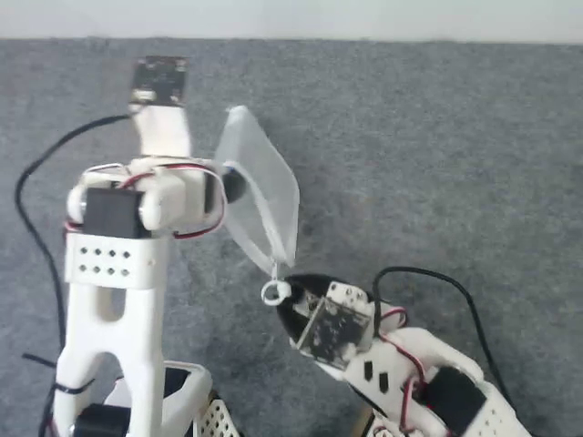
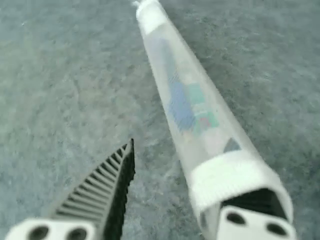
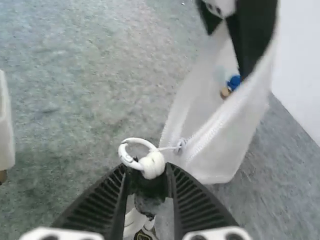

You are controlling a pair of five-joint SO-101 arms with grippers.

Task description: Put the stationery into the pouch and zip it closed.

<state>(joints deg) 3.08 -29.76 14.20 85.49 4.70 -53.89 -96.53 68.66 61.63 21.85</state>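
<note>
the closing step is judged to be in hand. nearest, the zip pull (image 3: 145, 160) is pinched at the tips of the right gripper (image 3: 149, 172), whose jaws are drawn in on its white bead, with the ring left standing free above them. the pull is tied by a short cord to the near lower corner of the pouch (image 3: 220, 130), so the task's thing begins just beyond this gripper and rises away from it, lifted off the grey table (image 1: 437, 137).

inside the translucent pouch the stationery (image 2: 187, 107) is seen already stowed, as blue and green shapes lying about midway along it.

farther off, the upper end of the pouch is carried by the left gripper (image 1: 232, 182). its jaws are spread: one is sleeved by the pouch's white end band, and the serrated finger (image 2: 107, 195) stands well apart, touching nothing.

how much of the zip is closed cannot be told. the next move is judged to call for a steady pull along the zip line while the far end is kept taut; a slack pouch could let the slider jam.
</note>
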